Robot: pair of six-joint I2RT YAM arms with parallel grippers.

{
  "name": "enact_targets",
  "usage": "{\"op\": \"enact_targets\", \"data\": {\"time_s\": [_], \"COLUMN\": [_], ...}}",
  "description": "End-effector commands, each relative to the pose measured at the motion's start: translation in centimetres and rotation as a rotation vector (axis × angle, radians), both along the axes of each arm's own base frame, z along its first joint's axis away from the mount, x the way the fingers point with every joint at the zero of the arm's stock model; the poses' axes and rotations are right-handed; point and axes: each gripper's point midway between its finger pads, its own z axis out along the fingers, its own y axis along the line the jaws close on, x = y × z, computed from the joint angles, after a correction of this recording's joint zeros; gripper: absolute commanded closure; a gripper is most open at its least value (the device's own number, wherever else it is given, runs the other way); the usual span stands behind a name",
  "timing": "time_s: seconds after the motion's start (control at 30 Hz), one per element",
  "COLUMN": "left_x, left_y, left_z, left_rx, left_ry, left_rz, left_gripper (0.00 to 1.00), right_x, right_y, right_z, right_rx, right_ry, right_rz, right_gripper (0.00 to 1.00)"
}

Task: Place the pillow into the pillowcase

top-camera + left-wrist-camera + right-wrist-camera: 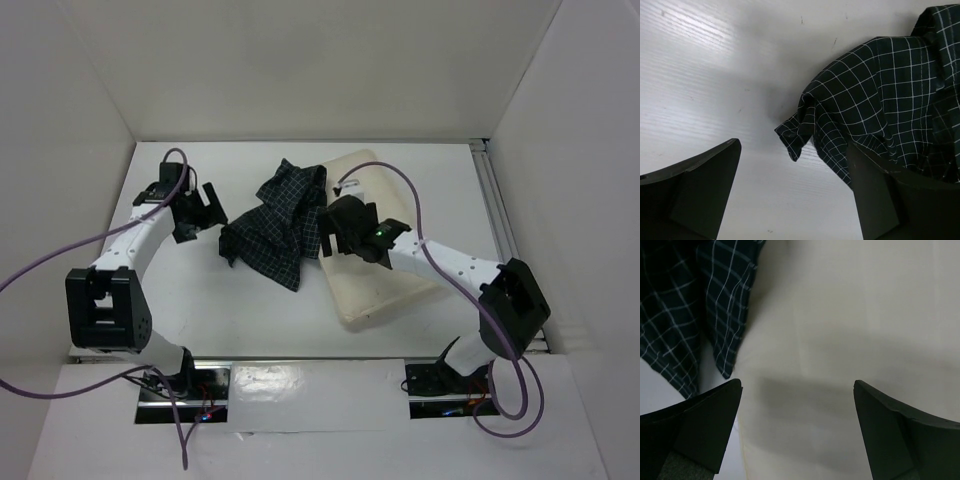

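Insertion not begun. The pillow (380, 292) lies bare on the table (230, 310), right of centre; the pillowcase (280, 225) is crumpled beside it, overlapping its left edge. Left gripper (210, 210) wide, empty, near the case's corner; right gripper (327, 235) wide, empty, above the pillow. Case opening not discernible among the folds; part of the pillow is hidden under the right gripper.

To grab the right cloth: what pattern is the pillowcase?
Pillowcase: dark navy-green with white grid check; left wrist view.
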Motion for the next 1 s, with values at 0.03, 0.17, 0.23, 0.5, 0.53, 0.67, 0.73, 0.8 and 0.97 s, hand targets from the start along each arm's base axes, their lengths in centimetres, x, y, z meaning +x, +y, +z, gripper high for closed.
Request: {"op": "enact_targets", "data": {"time_s": [0.03, 0.17, 0.23, 0.5, 0.53, 0.67, 0.73, 0.8, 0.97], "left_x": [0.3, 1.1, 1.6, 2.9, 3.8, 5.3, 5.4, 5.6, 2.1], "left_y": [-1.3, -3.5, -4.3, -4.6, -4.7, -5.0, -5.2, -5.4, -6.6], "left_z": [-2.3, -5.0, -5.7, -7.1, -6.1, -0.1, 4.4, 8.4, 15.4], "left_rx": [-0.106, -0.235, -0.260, -0.275, -0.282, -0.274, -0.274, -0.267, -0.298], "left_ry": [0.053, 0.089, 0.089, 0.112, 0.084, -0.048, -0.149, -0.241, -0.382], "left_rz": [0.023, 0.004, -0.009, -0.020, -0.029, -0.102, -0.137, -0.164, -0.256], "left_gripper": [0.00, 0.00, 0.04, 1.00, 1.00, 1.00, 1.00, 1.00, 1.00], "right_x": [-1.5, -1.5, -1.4, 0.3, 1.0, 5.5, 7.6, 9.2, 11.9], "right_y": [0.9, 2.1, 2.5, 0.6, 0.0, -4.7, -8.4, -11.0, -13.3], "right_z": [-1.8, -3.5, -4.5, -7.1, -6.7, -2.4, 0.5, 2.9, 4.8], "right_rx": [-0.029, -0.036, -0.033, -0.088, -0.085, -0.051, -0.021, -0.001, -0.030], "right_ry": [0.046, 0.087, 0.104, 0.137, 0.129, 0.040, -0.018, -0.071, -0.136], "right_rz": [0.072, 0.101, 0.100, -0.020, -0.054, -0.204, -0.292, -0.360, -0.409], "right_gripper": [0.00, 0.00, 0.00, 0.90, 1.00, 1.00, 1.00, 1.00, 1.00]}}
